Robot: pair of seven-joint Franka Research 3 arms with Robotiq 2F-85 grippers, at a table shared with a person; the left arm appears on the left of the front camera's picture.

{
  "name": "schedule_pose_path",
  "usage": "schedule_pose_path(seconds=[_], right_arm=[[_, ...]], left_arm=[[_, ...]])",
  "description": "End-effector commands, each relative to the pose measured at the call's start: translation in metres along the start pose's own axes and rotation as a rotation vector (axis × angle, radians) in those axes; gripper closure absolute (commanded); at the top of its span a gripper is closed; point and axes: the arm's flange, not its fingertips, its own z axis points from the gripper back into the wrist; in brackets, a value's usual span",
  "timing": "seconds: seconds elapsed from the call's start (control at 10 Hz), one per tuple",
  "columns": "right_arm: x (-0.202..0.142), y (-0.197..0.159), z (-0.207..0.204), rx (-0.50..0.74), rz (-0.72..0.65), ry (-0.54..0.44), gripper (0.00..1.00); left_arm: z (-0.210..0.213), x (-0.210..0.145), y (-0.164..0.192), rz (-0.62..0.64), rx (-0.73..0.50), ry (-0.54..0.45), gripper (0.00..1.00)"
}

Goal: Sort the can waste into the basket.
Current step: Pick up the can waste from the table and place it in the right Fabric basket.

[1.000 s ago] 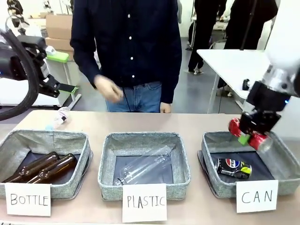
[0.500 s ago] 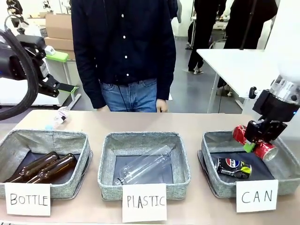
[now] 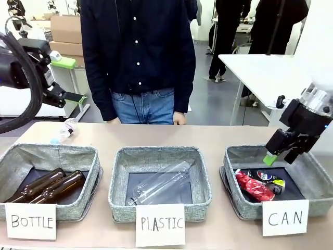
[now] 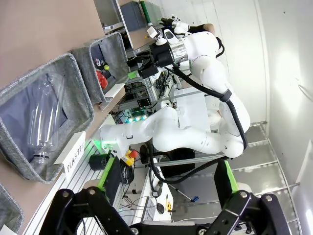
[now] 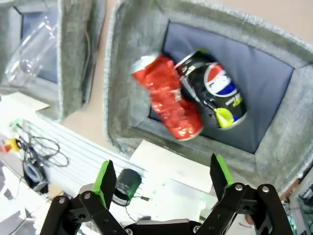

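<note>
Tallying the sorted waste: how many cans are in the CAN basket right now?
2. The red can lies toward the left of the CAN basket, resting against the black can, which lies just behind it. No others show; the near wall might hide some.

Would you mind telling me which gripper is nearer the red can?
The right gripper: it hangs open just above the red can in the CAN basket. The left gripper is far off, above the table's opposite end.
</note>
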Motion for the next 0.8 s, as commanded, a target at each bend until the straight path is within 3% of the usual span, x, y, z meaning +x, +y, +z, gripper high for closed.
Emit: schedule_pose_path(seconds=[0.0,0.2,0.3,0.5,0.6,0.7], right_arm=[[-0.006,0.0,-0.006,0.06,0.036,-0.046,0.0],[-0.003,0.001,-0.004,0.124,0.03,-0.053,0.0],[-0.003,0.004,0.005,0.294,0.021,-0.106,0.0],[-0.006,0.021,0.033,0.873,0.019,-0.294,0.0],[-0.006,0.033,0.046,1.153,-0.064,-0.283,0.0],[-0.006,0.041,0.051,1.273,-0.061,-0.334,0.0]], left_arm=[[-0.001,0.0,-0.003,-0.003,-0.02,-0.009,0.0],[-0.001,0.0,-0.003,-0.003,-0.02,-0.009,0.0],[-0.001,0.0,-0.003,-0.003,-0.02,-0.009,0.0],[-0.001,0.0,-0.003,-0.003,-0.02,-0.009,0.0],[-0.001,0.0,-0.003,-0.003,-0.02,-0.009,0.0],[-0.001,0.0,-0.003,-0.003,-0.02,-0.009,0.0]])
